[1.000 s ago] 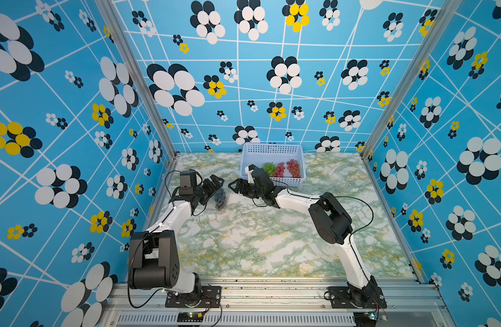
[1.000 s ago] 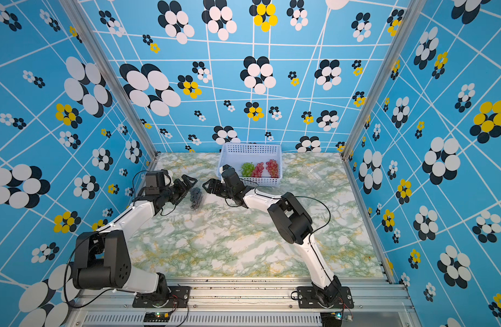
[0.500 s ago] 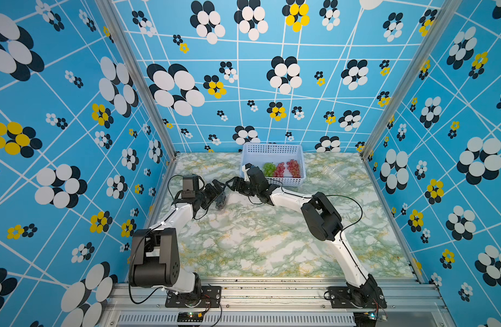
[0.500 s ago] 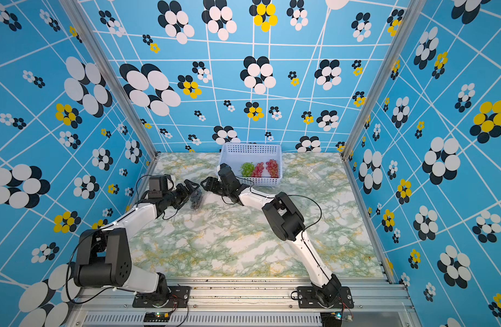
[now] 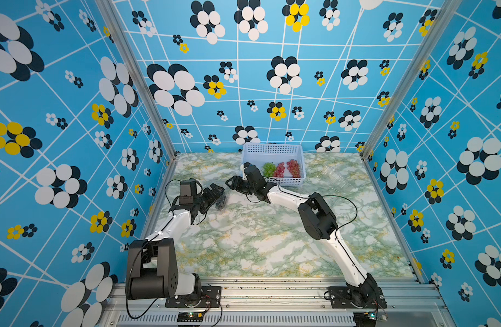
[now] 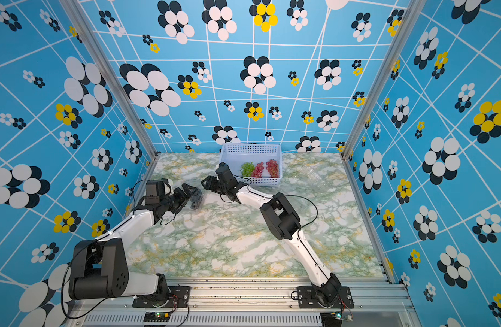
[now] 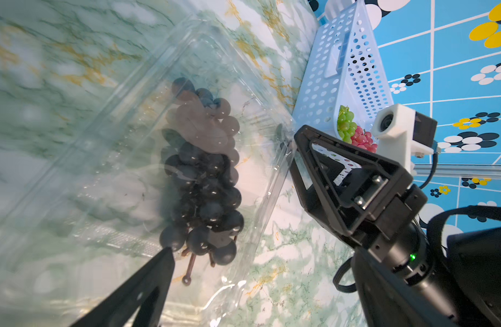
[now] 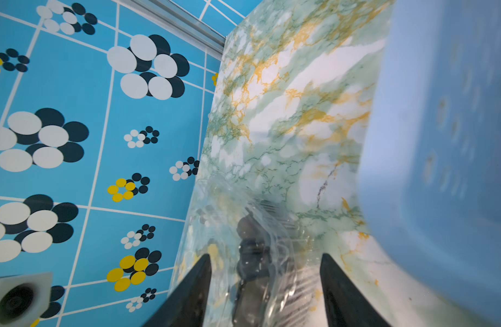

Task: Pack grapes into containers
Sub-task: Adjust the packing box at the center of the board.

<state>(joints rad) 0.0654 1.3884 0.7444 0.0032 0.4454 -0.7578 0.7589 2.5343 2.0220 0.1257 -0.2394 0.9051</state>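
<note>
Currently, left gripper (image 5: 215,195) gapes beside clear plastic clamshell container (image 7: 130,141) holding dark purple grape bunch (image 7: 201,175); right gripper (image 8: 264,254) straddles its end, unclosed.

A marble-patterned tabletop (image 5: 257,243) is carrying everything. A light-blue perforated plastic basket (image 5: 272,150) is sitting at its back edge, against the rear wall. Three bunches are lying in a row inside the basket: a light green grape bunch (image 5: 269,169) at left, a red-pink grape bunch (image 5: 280,170) in the middle, and a second red-pink grape bunch (image 5: 294,167) at right.

Left of the basket and nearer the front, a clear ribbed plastic clamshell box (image 7: 102,147) is lying on the table, holding a dark purple-black grape bunch (image 5: 221,201). The left gripper (image 5: 213,194) is standing at the box's left side, and the right gripper (image 5: 231,184) is standing between box and basket. A second clear plastic clamshell box (image 5: 335,176) is lying right of the basket, apart from it.
</note>
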